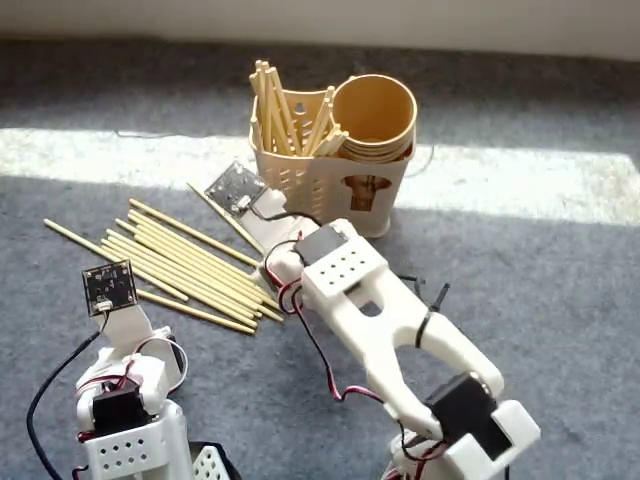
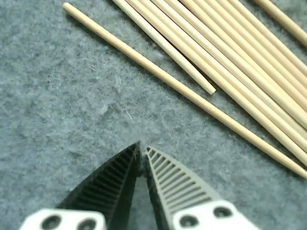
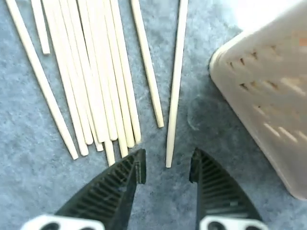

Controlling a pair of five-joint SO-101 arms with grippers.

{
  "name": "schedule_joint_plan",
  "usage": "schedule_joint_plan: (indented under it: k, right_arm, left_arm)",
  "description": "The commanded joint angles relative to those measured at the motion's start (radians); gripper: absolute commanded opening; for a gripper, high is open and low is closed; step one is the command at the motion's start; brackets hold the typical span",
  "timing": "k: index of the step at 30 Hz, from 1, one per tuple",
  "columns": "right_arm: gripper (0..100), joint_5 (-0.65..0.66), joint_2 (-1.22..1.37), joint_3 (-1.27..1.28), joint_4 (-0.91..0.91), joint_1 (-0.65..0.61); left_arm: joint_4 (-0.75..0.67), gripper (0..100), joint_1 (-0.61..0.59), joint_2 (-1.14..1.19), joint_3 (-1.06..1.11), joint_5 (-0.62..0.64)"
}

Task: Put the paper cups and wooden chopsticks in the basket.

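The basket (image 1: 320, 190) at 12 o'clock holds paper cups (image 1: 380, 150) and upright chopsticks (image 1: 275, 100). The loose chopsticks (image 1: 190, 265) lie at 9 o'clock, long axes running 10 to 4. The right gripper (image 3: 167, 165) hangs half-open, empty, over their ends; the left gripper (image 2: 143, 149), 7 o'clock, is pinched closed, empty.

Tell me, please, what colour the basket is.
The basket is cream; the high view shows it best.

basket (image 1: 310, 185): 1 | paper cup stack (image 1: 375, 115): 1 | loose chopsticks (image 1: 185, 262): roughly 12 | basketed chopsticks (image 1: 272, 100): several

Grey carpet (image 1: 580, 300) with a sunlit strip (image 1: 520, 185)
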Motion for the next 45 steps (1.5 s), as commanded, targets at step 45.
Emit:
schedule_joint_plan:
  k: [45]
  right_arm:
    - [0.5,0.097,0.036,-0.196,0.387,0.033]
  left_arm:
    - [0.005,1,-0.008,-0.005,0.019,-0.005]
